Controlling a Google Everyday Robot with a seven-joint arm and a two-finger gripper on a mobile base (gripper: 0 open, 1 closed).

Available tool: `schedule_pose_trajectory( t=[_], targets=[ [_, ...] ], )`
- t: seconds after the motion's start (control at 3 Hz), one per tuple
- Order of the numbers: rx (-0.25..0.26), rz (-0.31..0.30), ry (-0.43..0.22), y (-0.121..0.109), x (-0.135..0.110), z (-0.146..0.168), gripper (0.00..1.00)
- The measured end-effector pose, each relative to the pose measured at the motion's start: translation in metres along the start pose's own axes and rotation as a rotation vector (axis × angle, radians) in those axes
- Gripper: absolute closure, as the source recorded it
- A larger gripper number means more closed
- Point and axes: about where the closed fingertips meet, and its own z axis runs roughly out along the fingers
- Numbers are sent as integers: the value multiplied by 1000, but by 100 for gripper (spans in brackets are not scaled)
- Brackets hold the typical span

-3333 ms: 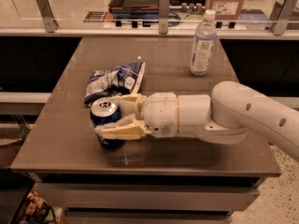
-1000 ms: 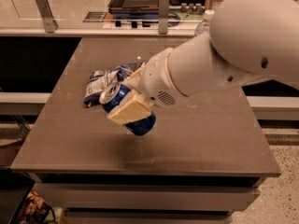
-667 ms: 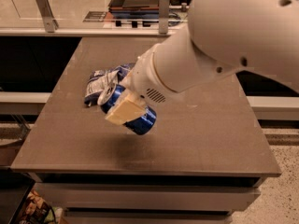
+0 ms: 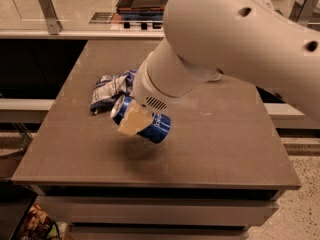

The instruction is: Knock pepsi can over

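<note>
The pepsi can (image 4: 150,124), dark blue with a silver top, is tilted almost on its side, top pointing left, lifted a little above the brown table (image 4: 215,149). My gripper (image 4: 134,118) is shut on it; one tan finger (image 4: 132,122) lies across the can's front. The big white arm fills the upper right of the view and hides the other finger.
A crumpled blue-and-white foil snack bag (image 4: 107,88) lies on the table just behind and left of the can. A counter with a rail runs along the back. The table's front edge is close below the can. The clear bottle is hidden behind the arm.
The arm has lifted the can off the table and tipped it from upright to nearly sideways. The arm has swung closer and now covers the bottle.
</note>
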Motion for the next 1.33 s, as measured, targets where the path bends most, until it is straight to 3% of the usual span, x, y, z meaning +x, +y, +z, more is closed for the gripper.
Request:
schedule_pose_trajectory(
  t=[0.67, 1.0, 1.33],
  targets=[
    [12, -16, 155, -7, 28, 28, 100],
    [5, -25, 199, -3, 37, 44, 100],
    [-18, -38, 186, 7, 38, 68, 100]
  ],
)
